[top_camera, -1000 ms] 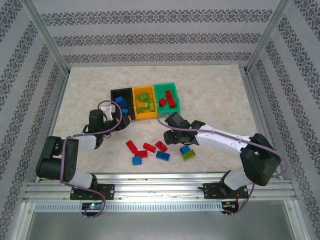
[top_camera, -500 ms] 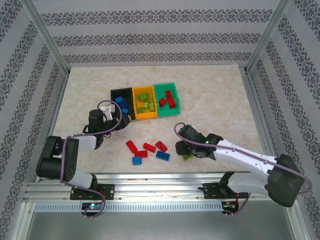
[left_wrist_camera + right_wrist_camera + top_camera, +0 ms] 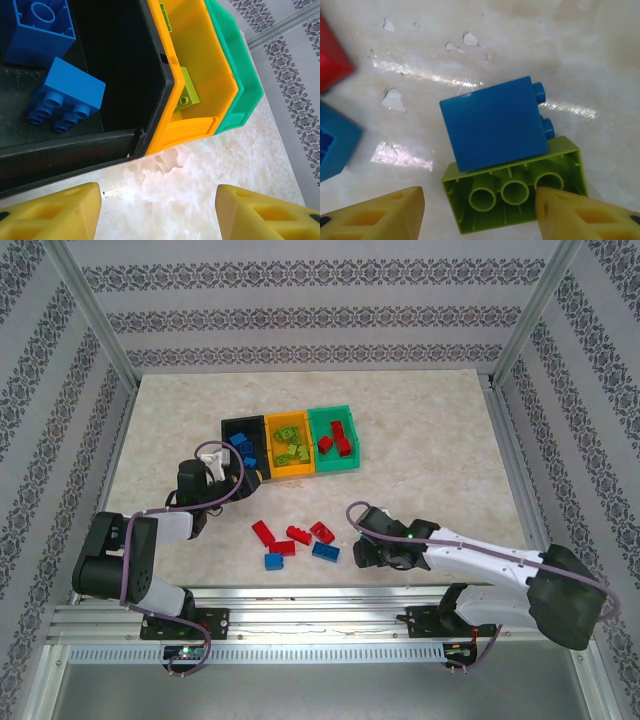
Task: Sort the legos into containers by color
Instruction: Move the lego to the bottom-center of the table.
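Observation:
The containers stand in a row: black (image 3: 243, 445), orange-yellow (image 3: 291, 447), green (image 3: 335, 437). My left gripper (image 3: 159, 212) is open over bare table, just in front of the black bin's near wall (image 3: 75, 150). Three blue legos (image 3: 67, 95) lie in that bin, and several lime ones lie in the yellow bin. My right gripper (image 3: 480, 215) is open and low over an upturned lime lego (image 3: 520, 190). A blue lego (image 3: 495, 122) on its side leans against that lime one. The right fingertip (image 3: 585, 215) overlaps the lime lego's end.
Loose red legos (image 3: 263, 532) (image 3: 298, 534) (image 3: 322, 531) and blue ones (image 3: 274, 561) (image 3: 325, 551) lie between the two arms near the front edge. A metal rail (image 3: 320, 605) borders the table's near side. Patterned walls enclose the other sides.
The right arm swung back from beside the bins to the near edge and came down over the blue and lime legos, its jaws widening. The left arm stayed still.

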